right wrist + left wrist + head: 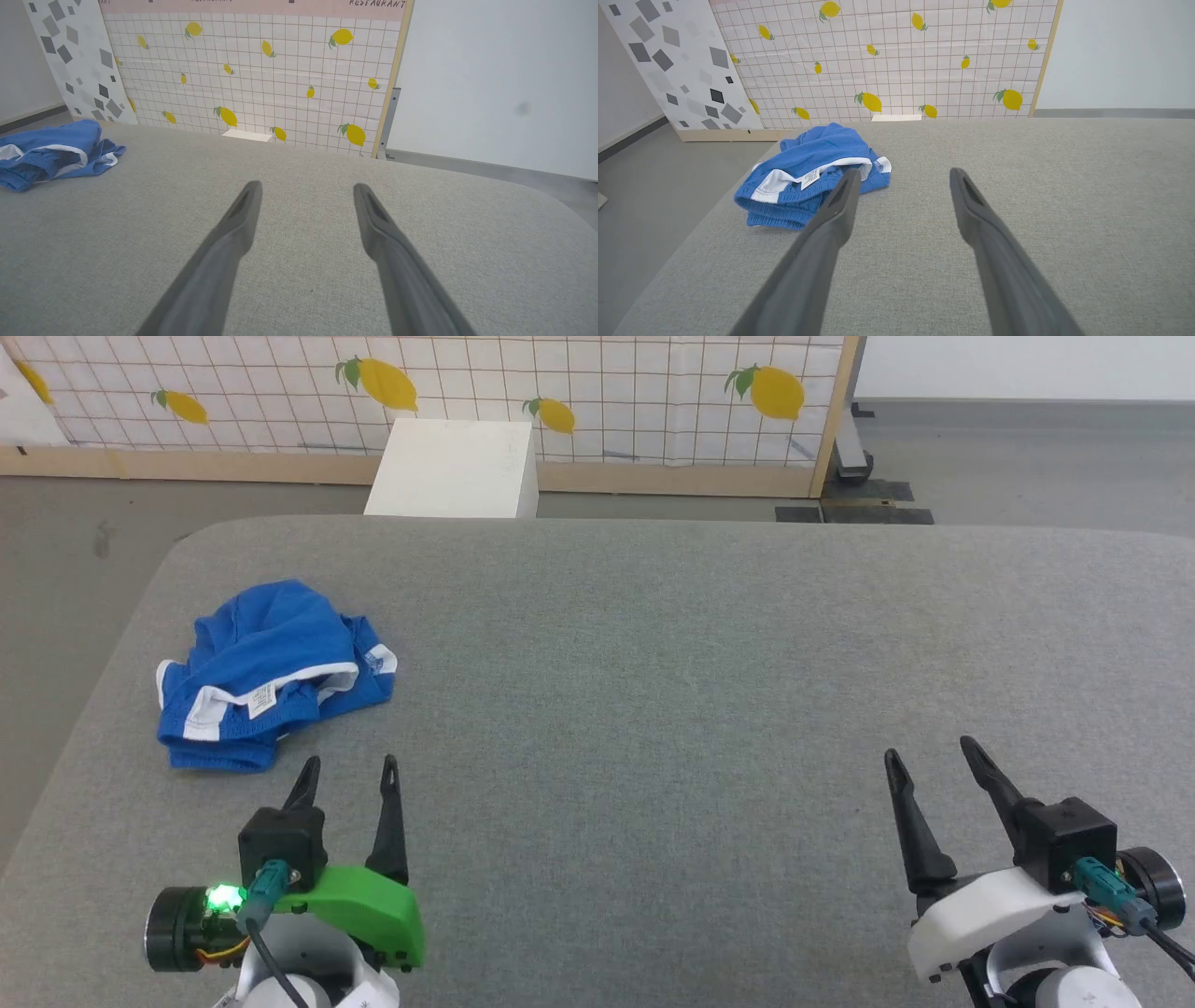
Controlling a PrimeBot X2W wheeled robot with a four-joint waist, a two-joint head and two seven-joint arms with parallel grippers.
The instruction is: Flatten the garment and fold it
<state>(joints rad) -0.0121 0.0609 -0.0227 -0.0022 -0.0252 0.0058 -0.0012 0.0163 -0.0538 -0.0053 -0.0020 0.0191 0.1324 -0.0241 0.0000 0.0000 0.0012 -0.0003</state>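
The bright blue shorts point(266, 667) lie crumpled in a heap near the left edge of the grey padded table point(672, 691), white waistband and a small white label facing up. They also appear in the left wrist view point(812, 175) and at the left edge of the right wrist view point(51, 151). My left gripper point(350, 767) hovers open just in front of and slightly right of the heap, nothing between its fingers. Far to the right, my right gripper point(929, 751) is open and holds nothing.
A white box point(455, 467) stands on the floor behind the table, in front of a lemon-patterned grid screen point(597, 392). The table's left edge drops to the grey floor point(56, 579) close beside the shorts.
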